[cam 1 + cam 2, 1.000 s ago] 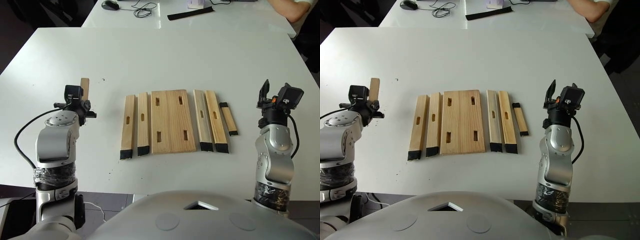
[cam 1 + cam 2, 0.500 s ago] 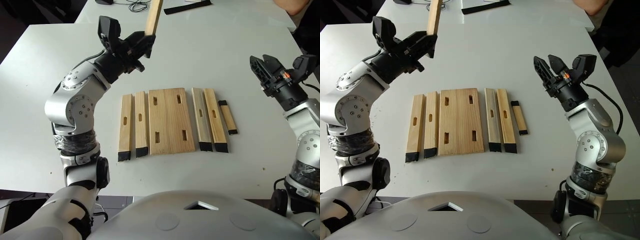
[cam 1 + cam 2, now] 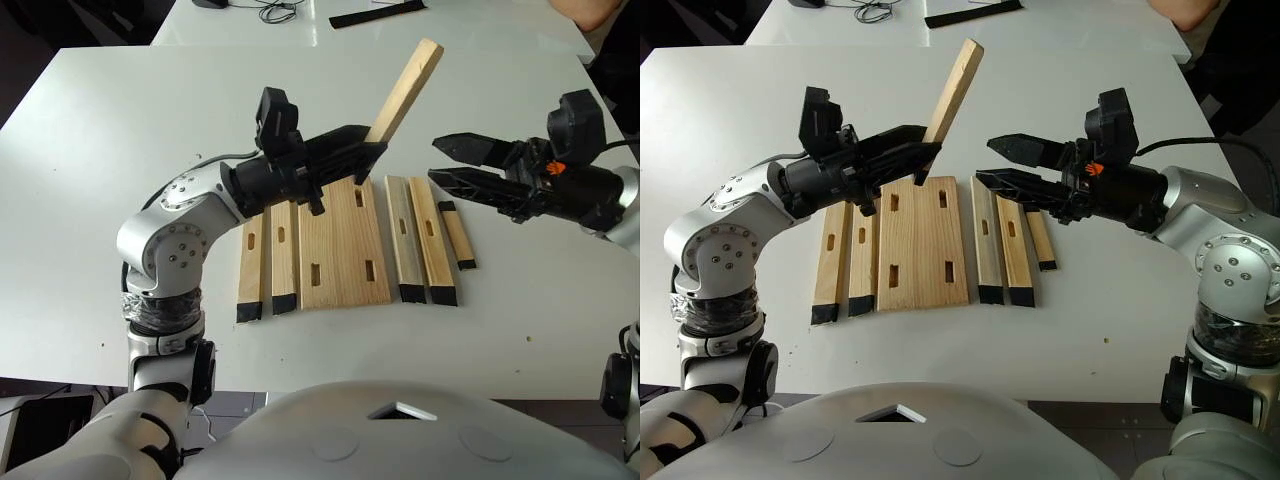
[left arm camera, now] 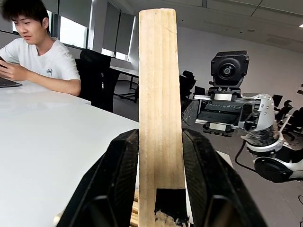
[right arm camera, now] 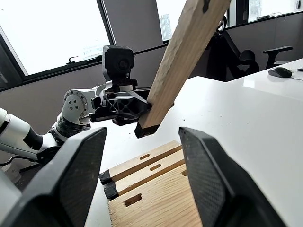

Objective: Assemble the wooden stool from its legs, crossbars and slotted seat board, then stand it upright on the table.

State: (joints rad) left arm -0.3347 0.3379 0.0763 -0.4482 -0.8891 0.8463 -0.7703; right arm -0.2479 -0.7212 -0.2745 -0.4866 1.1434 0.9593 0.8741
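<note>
The slotted seat board (image 3: 345, 243) lies flat mid-table. Two slotted legs (image 3: 268, 250) lie along its left side and two more (image 3: 418, 240) along its right. A short crossbar (image 3: 458, 238) lies beyond those. My left gripper (image 3: 368, 160) is shut on the lower end of another wooden bar (image 3: 403, 92) and holds it tilted up above the board's far edge. In the left wrist view this bar (image 4: 160, 104) stands between the fingers (image 4: 124, 175). My right gripper (image 3: 434, 160) is open, level with the bar's lower end and just right of it, not touching.
The white table (image 3: 130, 120) has bare room on the left, at the back and along the front edge. A second table behind carries a mouse (image 3: 208, 3), a cable and a black strip (image 3: 377, 14).
My left arm has swung the bar up and to the right, over the seat board. My right arm has stretched leftward until its open fingers are beside the bar.
</note>
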